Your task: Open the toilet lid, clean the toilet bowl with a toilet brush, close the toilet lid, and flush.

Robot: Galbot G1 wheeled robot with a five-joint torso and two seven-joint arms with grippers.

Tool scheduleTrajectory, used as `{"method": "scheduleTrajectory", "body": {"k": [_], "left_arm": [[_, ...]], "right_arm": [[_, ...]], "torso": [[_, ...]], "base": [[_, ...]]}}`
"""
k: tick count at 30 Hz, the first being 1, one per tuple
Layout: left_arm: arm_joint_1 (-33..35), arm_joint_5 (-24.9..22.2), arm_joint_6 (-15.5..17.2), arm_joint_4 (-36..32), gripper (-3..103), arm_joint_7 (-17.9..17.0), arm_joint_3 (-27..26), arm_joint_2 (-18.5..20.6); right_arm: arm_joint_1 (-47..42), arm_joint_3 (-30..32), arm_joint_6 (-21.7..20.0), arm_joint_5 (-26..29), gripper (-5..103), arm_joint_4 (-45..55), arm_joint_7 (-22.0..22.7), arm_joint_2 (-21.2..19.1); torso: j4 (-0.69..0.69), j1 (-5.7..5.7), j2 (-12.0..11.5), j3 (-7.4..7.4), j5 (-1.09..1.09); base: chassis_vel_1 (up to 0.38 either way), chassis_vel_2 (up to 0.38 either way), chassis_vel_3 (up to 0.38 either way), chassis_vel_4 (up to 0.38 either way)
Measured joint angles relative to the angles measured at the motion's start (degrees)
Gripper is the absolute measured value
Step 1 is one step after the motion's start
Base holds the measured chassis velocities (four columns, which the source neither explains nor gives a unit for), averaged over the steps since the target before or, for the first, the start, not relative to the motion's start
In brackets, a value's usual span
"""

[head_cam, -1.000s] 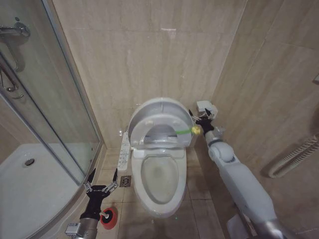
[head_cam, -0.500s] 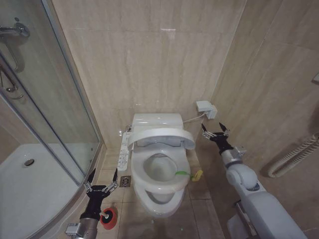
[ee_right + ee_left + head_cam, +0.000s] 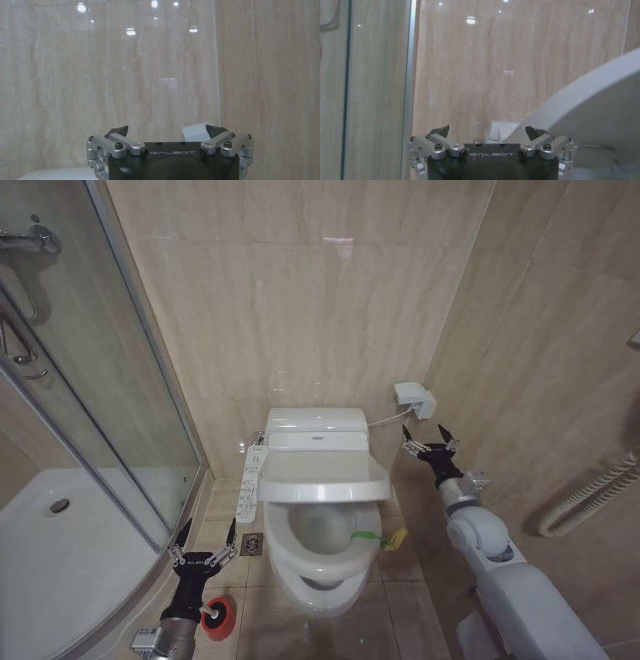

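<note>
- Toilet lid (image 3: 322, 477): glossy white oval, partway down over the seat, still tilted up, front part of the toilet bowl (image 3: 305, 585) uncovered beneath. Judged rigid, light and slippery; hinged at the rear below the tank unit.
- Green-and-yellow tab (image 3: 385, 536): hanging at the bowl's right side, near the floor tiles. Judged soft and pliable; likely the surest place to take hold, the lid's smooth rim offering poor purchase.
- Right gripper (image 3: 430, 445): raised beside the toilet's right rear, near the white wall box (image 3: 413, 397), fingers spread, nothing held, clear of the lid.
- Left gripper (image 3: 203, 558): low at the toilet's left, above the floor, fingers spread and empty.
- Toilet brush (image 3: 216, 616): black brush in a red cup holder, on the floor just below the left gripper. Judged light, stiff-handled, easily tipped.
- Head view: whole layout, with button panel (image 3: 249, 484) and shower glass (image 3: 90, 390).
- Left wrist view: gripper (image 3: 490, 132) open, a white curve of the toilet close alongside, wall tiles ahead.
- Right wrist view: gripper (image 3: 167, 130) open toward the tiled corner.
</note>
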Motion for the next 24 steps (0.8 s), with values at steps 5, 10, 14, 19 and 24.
{"method": "scheduleTrajectory", "body": {"k": [5,10,14,19,24], "left_arm": [[0.0,0.0,0.0,0.0,99,0.0,0.0,0.0],[0.0,0.0,0.0,0.0,99,0.0,0.0,0.0],[0.0,0.0,0.0,0.0,99,0.0,0.0,0.0],[0.0,0.0,0.0,0.0,99,0.0,0.0,0.0],[0.0,0.0,0.0,0.0,99,0.0,0.0,0.0]], "right_arm": [[-3.1,1.1,-0.7,0.1,100,3.2,1.2,0.3],[-6.1,2.3,-0.7,-0.4,100,5.4,1.4,1.3],[-9.3,3.5,-0.1,-1.2,100,7.3,1.5,3.2],[-11.3,3.9,0.0,-2.5,100,9.2,1.7,5.1],[-13.8,4.5,1.0,-5.0,100,10.0,1.5,7.5]], "torso": [[-0.02,0.00,0.0,0.00,0.00],[-0.01,-0.01,0.0,0.00,0.00],[-0.02,-0.01,0.0,0.00,0.00],[-0.01,-0.01,0.0,-0.01,0.00],[-0.01,-0.01,0.0,0.00,0.00]], "base": [[0.000,0.000,0.000,0.000],[0.000,0.000,0.000,0.000],[0.000,0.000,0.000,0.000],[0.000,0.000,0.000,0.000],[0.000,0.000,0.000,0.000]]}}
